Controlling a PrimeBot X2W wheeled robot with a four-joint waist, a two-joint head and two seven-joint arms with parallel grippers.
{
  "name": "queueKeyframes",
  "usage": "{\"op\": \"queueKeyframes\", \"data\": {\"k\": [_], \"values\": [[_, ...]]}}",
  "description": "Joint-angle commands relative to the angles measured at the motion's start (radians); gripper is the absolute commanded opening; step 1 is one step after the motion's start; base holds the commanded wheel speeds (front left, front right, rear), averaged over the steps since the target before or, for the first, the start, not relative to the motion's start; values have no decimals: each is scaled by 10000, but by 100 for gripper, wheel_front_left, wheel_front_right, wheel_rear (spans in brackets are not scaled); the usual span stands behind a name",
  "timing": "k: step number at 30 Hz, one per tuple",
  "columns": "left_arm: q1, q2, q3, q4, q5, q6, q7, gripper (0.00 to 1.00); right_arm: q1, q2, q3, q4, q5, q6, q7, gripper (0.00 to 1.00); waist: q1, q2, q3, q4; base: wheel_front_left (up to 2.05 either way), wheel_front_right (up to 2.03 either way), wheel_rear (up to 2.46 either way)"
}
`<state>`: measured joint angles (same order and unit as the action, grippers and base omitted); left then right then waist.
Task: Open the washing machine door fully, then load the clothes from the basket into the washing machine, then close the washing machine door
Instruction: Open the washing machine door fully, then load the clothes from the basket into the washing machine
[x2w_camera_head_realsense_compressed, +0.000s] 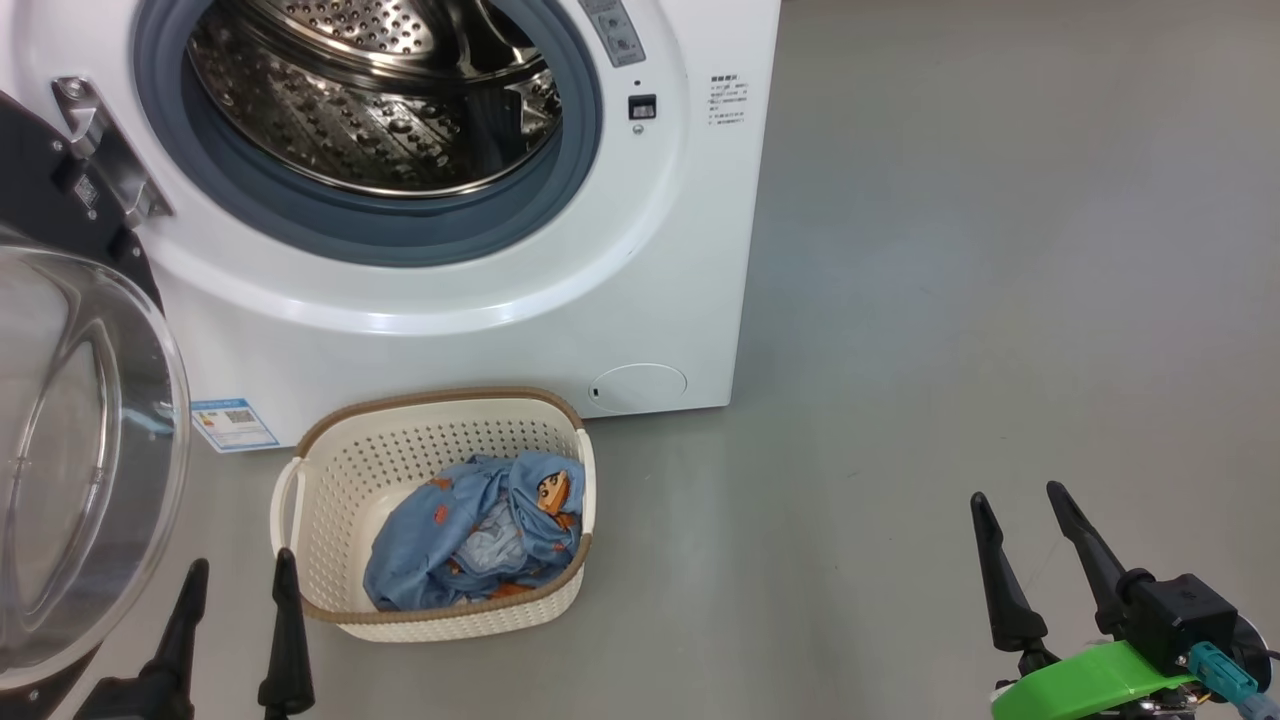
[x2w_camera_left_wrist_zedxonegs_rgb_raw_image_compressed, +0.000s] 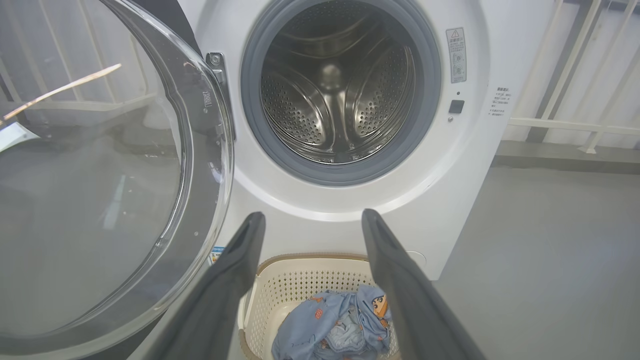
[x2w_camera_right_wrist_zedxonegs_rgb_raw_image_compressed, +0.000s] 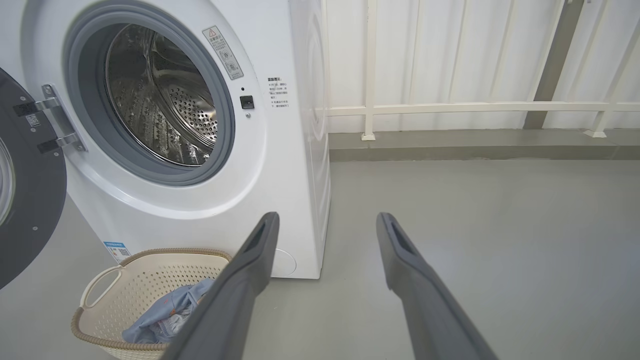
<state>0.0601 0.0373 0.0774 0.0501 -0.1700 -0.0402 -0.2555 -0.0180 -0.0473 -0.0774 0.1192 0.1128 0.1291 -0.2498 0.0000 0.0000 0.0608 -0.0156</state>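
Both empty, spread: left gripper, right gripper | clothes in basket just beside left gripper

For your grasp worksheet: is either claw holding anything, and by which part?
Nothing is held: left claw and right claw stand open and empty; clothes lie in the basket.

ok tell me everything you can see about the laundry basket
The basket is a small rounded-rectangular tub of cream perforated plastic with a brown woven-look rim and a loop handle at its left end. It stands upright on the grey floor, close in front of the washing machine, below the open drum. A bundle of light blue clothes with orange prints lies inside, toward its right side.
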Motion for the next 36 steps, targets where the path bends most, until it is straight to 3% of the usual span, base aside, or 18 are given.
{"op": "queueKeyframes", "data": {"k": [1, 13, 36], "values": [[-371, 129, 364, -218, 190, -36, -63, 100, -102, -31, 229, -225, 7, 16, -120, 100, 0, 0, 7, 13, 0, 0, 0], [-408, 129, 280, -304, 329, -15, -63, 100, -142, -30, 318, -118, 109, 16, -120, 100, 0, 0, 85, 53, 33, -29, -4], [-377, 129, 102, -373, 79, 198, -63, 100, -163, -30, 424, 67, 168, 16, -120, 100, 0, 0, 131, 196, 152, -144, -8]]}}
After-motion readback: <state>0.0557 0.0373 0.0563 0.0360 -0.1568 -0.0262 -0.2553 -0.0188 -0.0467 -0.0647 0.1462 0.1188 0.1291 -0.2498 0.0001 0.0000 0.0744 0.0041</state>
